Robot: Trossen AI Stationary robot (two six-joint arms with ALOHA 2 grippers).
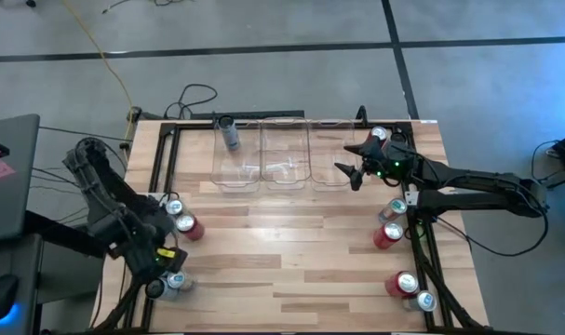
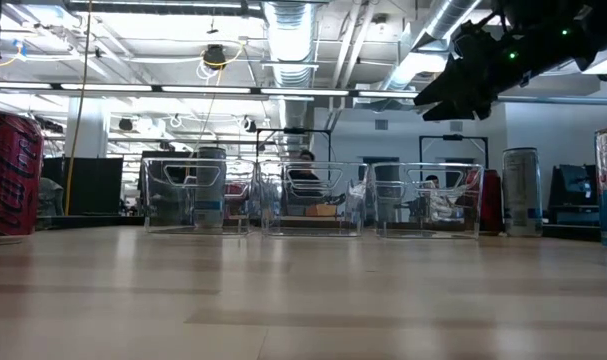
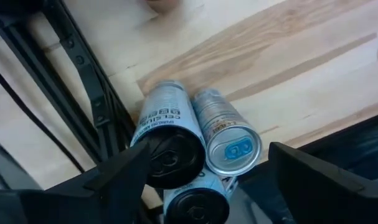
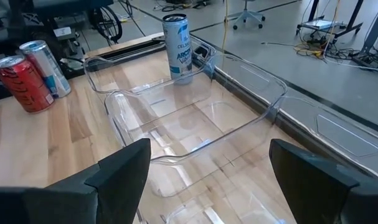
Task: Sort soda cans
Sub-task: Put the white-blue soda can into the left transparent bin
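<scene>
from above, the wooden table [image 1: 301, 251] carries three clear plastic bins [image 1: 284, 158] in a row along its far edge, and one silver-blue can [image 1: 230, 133] already stands in the leftmost bin; the other soda cans wait in two groups, red and silver ones by the left gripper [image 1: 167, 272] at the near left edge and more down the right edge, among them a red can [image 1: 387, 234]. the right gripper [image 1: 349, 171] hangs over the rightmost bin with its jaws spread and nothing in them. at table height the bins show as thin, glossy, see-through walls, a tall silver can [image 2: 521, 190] stands upright to their right, and a red can [image 2: 7, 174] looms at the left edge. from the left wrist, the fingers [image 3: 123, 177] stand wide apart over a tight cluster of slim cans [image 3: 226, 130], smooth printed metal cylinders touching one another, empty-handed for now. from the right wrist, the open fingers [image 4: 117, 174] frame the bin floor, with the silver-blue can [image 4: 177, 45] beyond and a red can [image 4: 22, 82] outside the bins. these cans are likely light, stiff yet dentable and slippery, so a grip across the middle of the body seems safest; their closeness may hinder the fingers.
</scene>
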